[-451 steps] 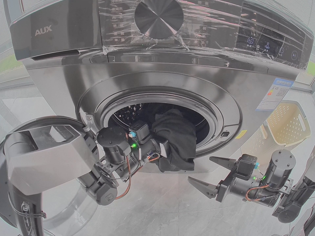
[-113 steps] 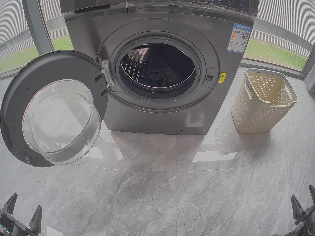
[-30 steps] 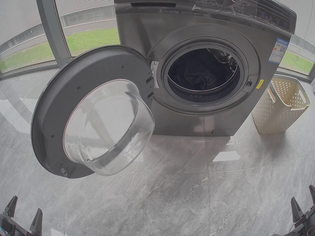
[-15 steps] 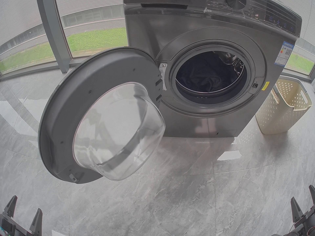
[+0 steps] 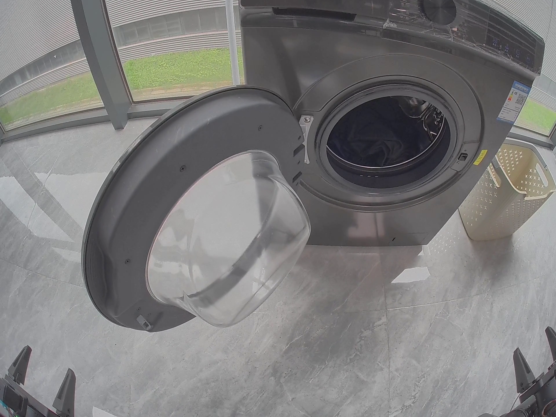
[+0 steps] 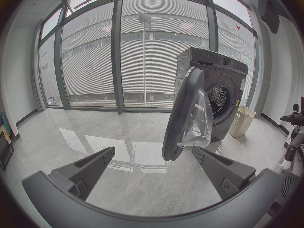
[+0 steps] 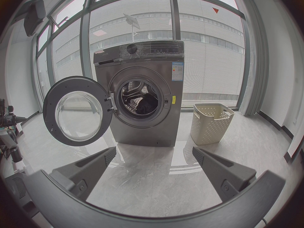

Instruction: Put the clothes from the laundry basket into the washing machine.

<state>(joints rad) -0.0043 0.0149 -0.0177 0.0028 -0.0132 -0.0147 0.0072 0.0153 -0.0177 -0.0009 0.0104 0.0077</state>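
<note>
The grey washing machine [image 5: 382, 36] stands ahead with its round door [image 5: 191, 215] swung wide open to the left. Dark clothes [image 5: 379, 137] lie inside the drum. The cream laundry basket [image 5: 512, 195] stands on the floor right of the machine, and no clothes show in it. My left gripper [image 5: 41, 372] is low at the bottom left corner, open and holding nothing. My right gripper [image 5: 538, 357] is low at the bottom right corner, open and holding nothing. The right wrist view shows the machine [image 7: 139, 89], the dark clothes [image 7: 147, 104] and the basket [image 7: 211, 122] from farther back.
Grey marble floor [image 5: 324, 331] lies between me and the machine. Tall windows [image 5: 168, 47] and a grey pillar [image 5: 98, 47] stand behind at the left. The open door's clear bowl [image 5: 231, 238] juts out toward me.
The head camera has moved, so the machine and its door now sit farther right in the picture. Both grippers have risen, and the left one has opened.
</note>
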